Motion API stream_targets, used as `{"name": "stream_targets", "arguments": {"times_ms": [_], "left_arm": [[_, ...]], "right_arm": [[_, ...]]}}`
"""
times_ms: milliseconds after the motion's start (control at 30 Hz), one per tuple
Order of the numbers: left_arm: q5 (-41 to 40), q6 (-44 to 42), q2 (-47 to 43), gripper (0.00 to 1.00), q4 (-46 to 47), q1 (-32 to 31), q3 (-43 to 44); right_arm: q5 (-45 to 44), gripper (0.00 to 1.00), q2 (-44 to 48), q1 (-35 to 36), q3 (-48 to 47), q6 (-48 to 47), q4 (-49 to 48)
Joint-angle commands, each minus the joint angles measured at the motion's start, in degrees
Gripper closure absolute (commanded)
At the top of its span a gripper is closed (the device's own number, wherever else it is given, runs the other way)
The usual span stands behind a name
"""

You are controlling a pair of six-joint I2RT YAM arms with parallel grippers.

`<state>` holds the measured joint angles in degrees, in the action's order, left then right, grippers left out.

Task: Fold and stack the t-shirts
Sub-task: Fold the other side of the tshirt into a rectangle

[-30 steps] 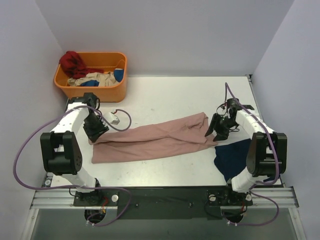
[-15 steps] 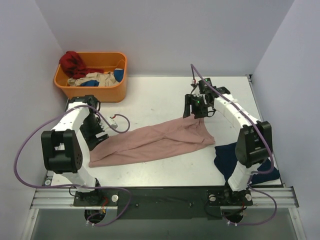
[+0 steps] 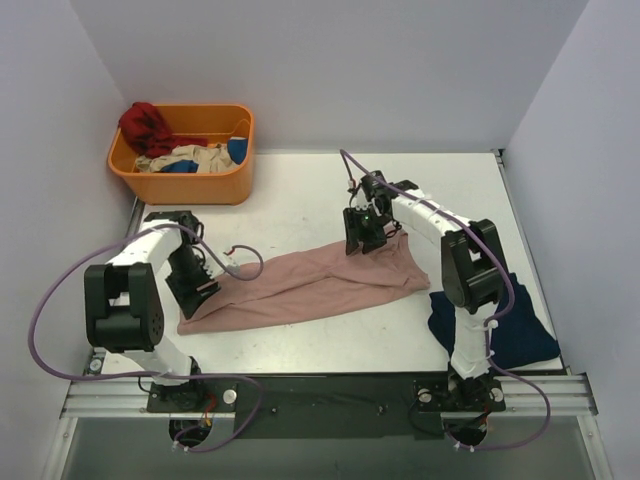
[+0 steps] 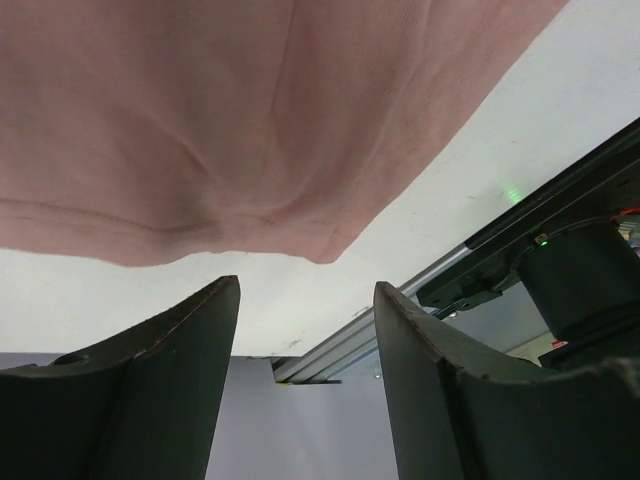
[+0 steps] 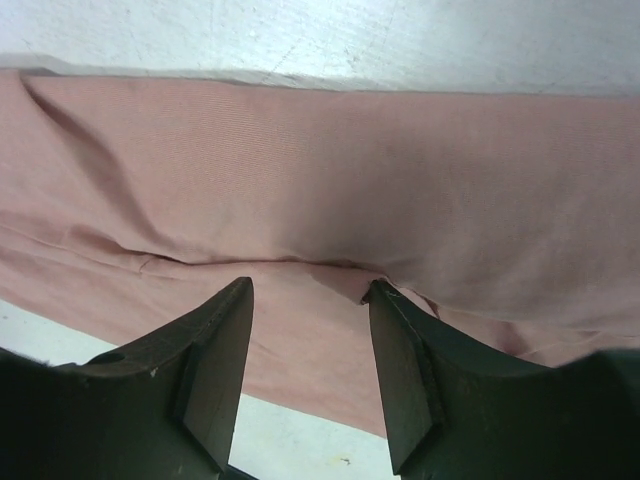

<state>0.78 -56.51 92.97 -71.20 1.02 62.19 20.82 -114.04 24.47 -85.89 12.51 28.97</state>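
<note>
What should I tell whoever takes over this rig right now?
Left gripper: open, empty, at the left end of the pink shirt.
Right gripper: open, empty, low over that shirt's far right edge.
The pink shirt lies as a long rumpled band across the middle of the table. The navy shirt is folded flat at the near right.
Done: pink looks partly folded lengthwise; nothing stacked.
Left: finish folding pink, stack them.

White table (image 3: 300, 195) w/ pink tee (image 3: 300, 285) & navy tee (image 3: 515, 335) on it
</note>
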Motion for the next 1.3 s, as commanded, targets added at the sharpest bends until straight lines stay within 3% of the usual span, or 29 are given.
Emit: {"name": "stream_targets", "arguments": {"times_ms": [0, 133, 300, 367, 467, 567, 700, 833, 900, 1033, 1267], "left_arm": [[3.3, 3.2, 0.1, 0.32, 2.6, -0.2, -2.2], [3.6, 4.9, -1.5, 0.25, 6.8, -0.3, -5.7], [-2.7, 6.8, -1.1, 0.25, 17.0, -0.4, -10.7], [-5.0, 7.5, -1.0, 0.30, 20.1, -0.5, -12.1], [-4.6, 8.1, -0.9, 0.47, 20.1, -0.3, -10.9], [-1.0, 8.5, -0.9, 0.49, 16.7, -0.1, -9.2], [-1.1, 8.2, -0.7, 0.49, 15.6, -0.1, -8.8], [4.0, 5.9, -0.5, 0.29, 6.5, -0.3, -5.6], [8.2, 5.8, -1.2, 0.26, 2.2, -0.5, -3.1], [10.7, 9.9, -3.2, 0.32, 4.9, -0.5, 0.5], [-2.2, 8.8, -2.1, 0.44, 14.6, -3.3, -9.4]], "right_arm": [[-2.7, 0.56, -0.6, 0.5, 0.2, -1.2, 3.4], [-2.8, 0.64, -0.6, 0.6, 1.4, -2.1, 3.3], [-2.4, 0.71, -2.1, 0.6, 0.3, -1.6, 3.4], [-3.5, 0.72, -2.1, 0.7, 0.1, -1.6, 3.4], [-4.3, 0.87, -2.2, 0.6, -0.5, -2.0, 3.4], [-4.7, 1.00, -2.6, 0.7, -1.1, -1.7, 3.6], [-4.6, 1.00, -0.9, 0.6, -0.5, -1.4, 3.7], [-4.3, 1.00, 0.7, 0.6, 0.2, -1.7, 3.6], [-4.1, 1.00, 0.6, 0.6, 0.1, -1.6, 3.6], [-4.2, 1.00, -0.3, 0.5, -0.2, -1.6, 3.6], [-4.2, 1.00, -0.7, 0.6, -0.2, -1.8, 3.5]]}}
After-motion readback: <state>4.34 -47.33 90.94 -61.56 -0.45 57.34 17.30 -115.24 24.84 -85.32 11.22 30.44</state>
